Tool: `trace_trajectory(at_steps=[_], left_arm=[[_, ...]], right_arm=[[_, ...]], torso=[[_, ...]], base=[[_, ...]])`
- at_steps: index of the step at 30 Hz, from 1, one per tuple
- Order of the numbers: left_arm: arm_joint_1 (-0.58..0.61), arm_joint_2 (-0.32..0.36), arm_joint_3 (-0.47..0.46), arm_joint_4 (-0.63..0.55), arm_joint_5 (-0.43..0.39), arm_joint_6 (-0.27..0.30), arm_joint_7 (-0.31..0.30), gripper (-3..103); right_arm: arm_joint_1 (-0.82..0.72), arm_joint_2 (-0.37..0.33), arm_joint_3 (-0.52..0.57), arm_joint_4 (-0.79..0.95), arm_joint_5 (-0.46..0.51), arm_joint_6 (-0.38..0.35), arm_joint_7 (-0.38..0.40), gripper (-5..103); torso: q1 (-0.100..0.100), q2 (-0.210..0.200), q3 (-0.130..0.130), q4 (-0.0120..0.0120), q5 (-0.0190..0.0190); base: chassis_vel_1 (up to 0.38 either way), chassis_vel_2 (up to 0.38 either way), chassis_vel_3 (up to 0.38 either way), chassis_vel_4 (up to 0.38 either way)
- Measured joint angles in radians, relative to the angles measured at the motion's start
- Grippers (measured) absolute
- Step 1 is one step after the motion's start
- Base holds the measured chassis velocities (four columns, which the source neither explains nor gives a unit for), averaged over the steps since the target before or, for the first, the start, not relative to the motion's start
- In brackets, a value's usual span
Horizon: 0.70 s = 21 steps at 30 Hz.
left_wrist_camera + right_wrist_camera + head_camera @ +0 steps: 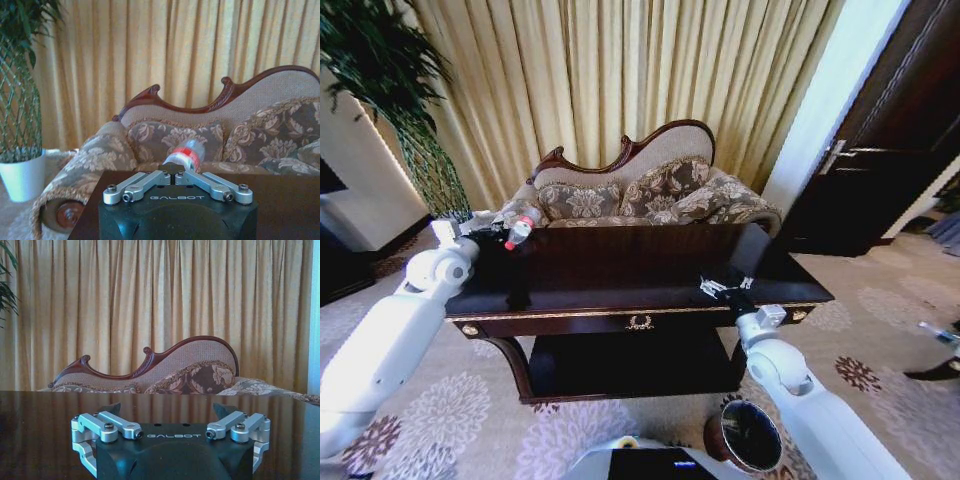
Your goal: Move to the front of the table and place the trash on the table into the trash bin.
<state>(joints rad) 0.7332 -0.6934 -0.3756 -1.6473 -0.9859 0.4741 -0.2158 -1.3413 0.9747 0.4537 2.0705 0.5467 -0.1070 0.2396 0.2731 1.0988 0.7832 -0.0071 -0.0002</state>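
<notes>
The dark glossy table (620, 265) stands in front of me, with the sofa behind it. My left gripper (506, 240) hovers over the table's far left corner, shut and empty near a piece of trash, a clear plastic bottle with a red cap (523, 228). In the left wrist view the bottle (186, 154) is just beyond the closed fingers of the left gripper (172, 171). My right gripper (725, 290) sits low over the table's front right edge. It (167, 410) stands open with nothing between its fingers. The round coppery trash bin (745, 435) stands on the carpet below my right arm.
A carved-back patterned sofa (640, 195) runs close behind the table. A tall plant (390, 90) in a white pot (22, 177) stands at the left. A dark door (890, 150) is at the right. Patterned carpet lies around the table.
</notes>
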Motion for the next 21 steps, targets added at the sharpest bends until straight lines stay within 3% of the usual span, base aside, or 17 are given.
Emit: trace_trajectory(at_steps=[15,16,21], left_arm=[[0.037,0.009,-0.056,0.016,-0.044,0.003,-0.021,0],[0.029,0.013,-0.056,0.028,-0.052,0.003,-0.017,6],[-0.003,0.028,-0.053,0.075,-0.074,0.007,-0.006,11]], right_arm=[[-0.005,0.002,-0.003,-0.003,-0.009,0.000,-0.011,100],[-0.005,0.002,-0.003,-0.003,-0.009,0.000,-0.011,100],[-0.005,0.002,-0.001,-0.004,-0.009,0.000,-0.014,100]], torso=[[0.000,0.000,0.000,0.0001,0.0001],[0.000,0.000,0.000,0.0000,0.0003],[0.000,0.000,0.000,0.0001,0.0002]], base=[[0.000,0.000,0.000,0.000],[0.000,0.000,0.000,0.000],[0.000,0.000,0.000,0.000]])
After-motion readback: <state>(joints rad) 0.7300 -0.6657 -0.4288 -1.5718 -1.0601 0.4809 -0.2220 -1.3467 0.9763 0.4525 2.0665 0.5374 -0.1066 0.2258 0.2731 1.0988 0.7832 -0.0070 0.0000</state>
